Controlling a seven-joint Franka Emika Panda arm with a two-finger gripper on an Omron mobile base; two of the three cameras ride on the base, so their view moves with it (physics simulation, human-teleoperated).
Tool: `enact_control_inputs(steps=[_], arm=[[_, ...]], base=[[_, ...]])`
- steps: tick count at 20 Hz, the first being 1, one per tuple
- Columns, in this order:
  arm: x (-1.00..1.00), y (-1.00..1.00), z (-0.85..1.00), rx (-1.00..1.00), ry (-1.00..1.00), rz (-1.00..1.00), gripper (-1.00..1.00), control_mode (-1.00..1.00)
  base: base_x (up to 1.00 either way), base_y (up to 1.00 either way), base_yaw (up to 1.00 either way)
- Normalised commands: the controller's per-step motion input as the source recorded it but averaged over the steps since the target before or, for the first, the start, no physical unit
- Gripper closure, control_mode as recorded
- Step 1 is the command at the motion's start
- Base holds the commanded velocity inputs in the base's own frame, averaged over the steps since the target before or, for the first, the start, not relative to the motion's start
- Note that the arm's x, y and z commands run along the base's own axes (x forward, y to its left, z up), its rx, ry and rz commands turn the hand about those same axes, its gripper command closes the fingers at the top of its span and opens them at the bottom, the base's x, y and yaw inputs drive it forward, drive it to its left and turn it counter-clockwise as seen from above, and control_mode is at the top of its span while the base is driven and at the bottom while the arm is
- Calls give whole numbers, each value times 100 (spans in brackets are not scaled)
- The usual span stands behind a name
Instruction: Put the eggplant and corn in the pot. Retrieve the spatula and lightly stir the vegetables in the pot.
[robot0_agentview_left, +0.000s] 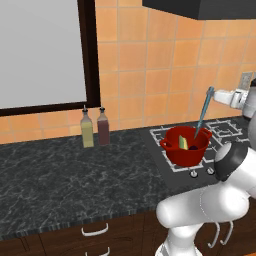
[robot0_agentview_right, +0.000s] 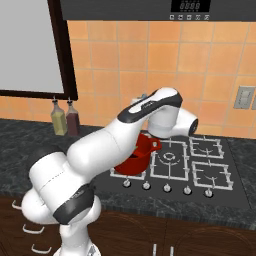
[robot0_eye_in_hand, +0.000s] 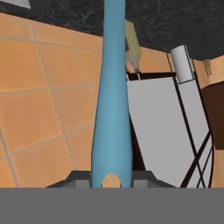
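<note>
Hiding most of the pot (robot0_agentview_right: 141, 151) behind the white arm in the right base view. Holding the spatula (robot0_agentview_left: 203, 116) blade inside the pot (robot0_agentview_left: 186, 146), in sight. Running off the top edge of the hand view: the spatula (robot0_eye_in_hand: 111, 109) handle. Showing the corn (robot0_agentview_left: 183, 143) and eggplant (robot0_agentview_left: 193, 147) only partly, too small for detail.

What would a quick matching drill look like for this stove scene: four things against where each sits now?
Things:
1. spatula
2. corn
3. pot
4. two bottles

Places:
A. on the stove's front left burner
B. on the counter by the tiled wall, below the window
C. inside the pot, yellow-green, against the near side
D. clamped at its handle in the gripper, blade down in the pot

Pairs: 1-D, 2-C, 3-A, 4-B
</note>
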Motion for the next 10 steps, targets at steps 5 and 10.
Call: enact_control_inputs(steps=[5, 10], arm=[[0, 0, -38, -8, 2, 0, 100, -100], [2, 21, -30, 0, 0, 0, 100, -100]], base=[[0, 0, 0], [0, 0, 0]])
